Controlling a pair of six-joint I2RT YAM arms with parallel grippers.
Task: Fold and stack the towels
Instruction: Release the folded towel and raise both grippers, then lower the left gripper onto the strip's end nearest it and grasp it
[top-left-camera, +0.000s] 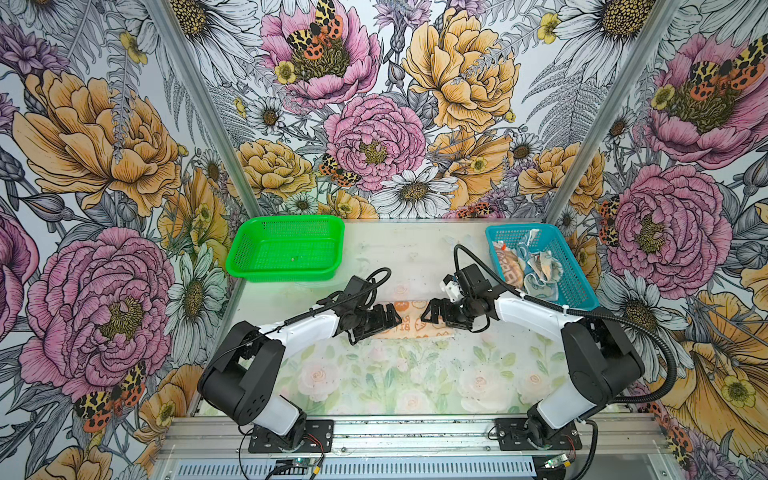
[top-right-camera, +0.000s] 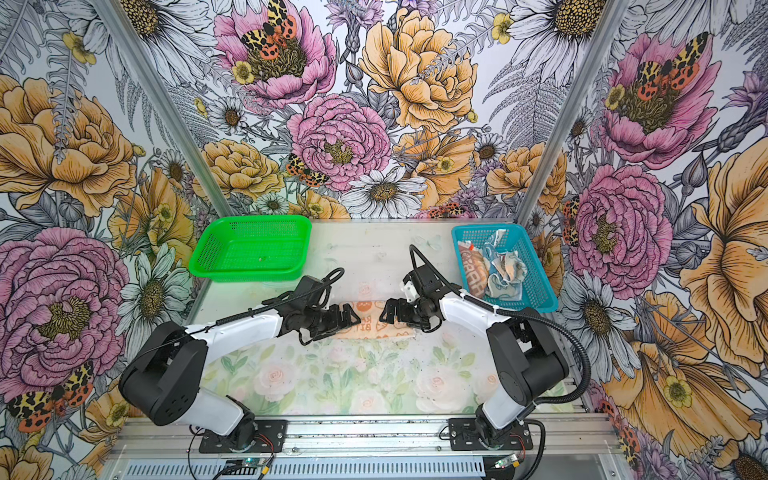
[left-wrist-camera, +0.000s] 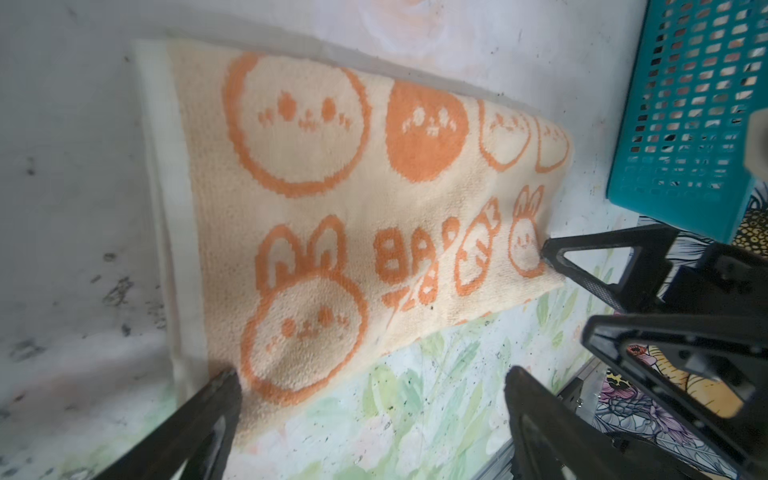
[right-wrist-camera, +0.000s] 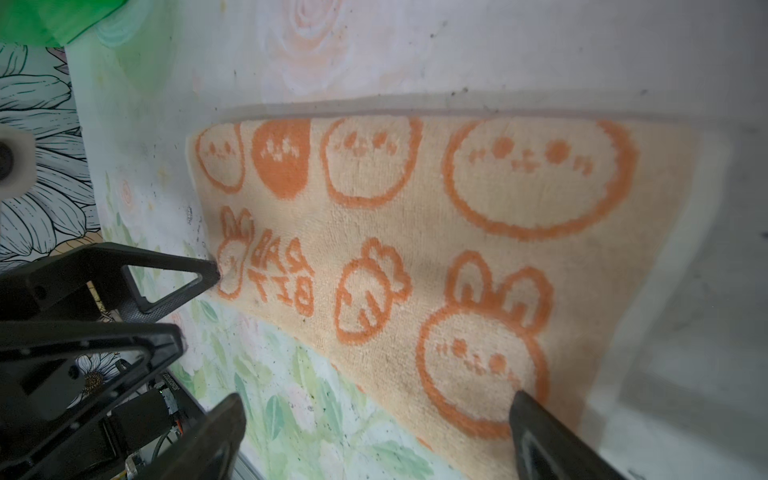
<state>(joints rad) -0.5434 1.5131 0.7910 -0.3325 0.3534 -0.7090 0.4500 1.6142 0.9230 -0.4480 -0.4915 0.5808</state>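
Orange bunny towel (top-left-camera: 410, 316) lies flat mid-table as a folded strip, with its long sides parallel to the table's front edge. It's visible in both top views (top-right-camera: 370, 321).

Left gripper (top-left-camera: 388, 319) is over the towel's left end and right gripper (top-left-camera: 428, 313) is over its right end. Both have their fingers spread wide and hold nothing.

In the left wrist view, the left fingers (left-wrist-camera: 208, 415) straddle the front corner of that end, by the white hem. One right fingertip (left-wrist-camera: 552, 253) sits at the far end's edge, but I can't tell whether it's touching.

The right wrist view mirrors this. The towel (right-wrist-camera: 415, 249) is between the spread fingers (right-wrist-camera: 536, 424).

Blue mesh basket (top-left-camera: 579, 286) at the back right corner holds a crumpled orange-and-cream towel (top-left-camera: 509, 266) and a crumpled white and pale blue-grey towel (top-left-camera: 540, 270). Green mesh basket (top-left-camera: 286, 249) is at the back left corner.
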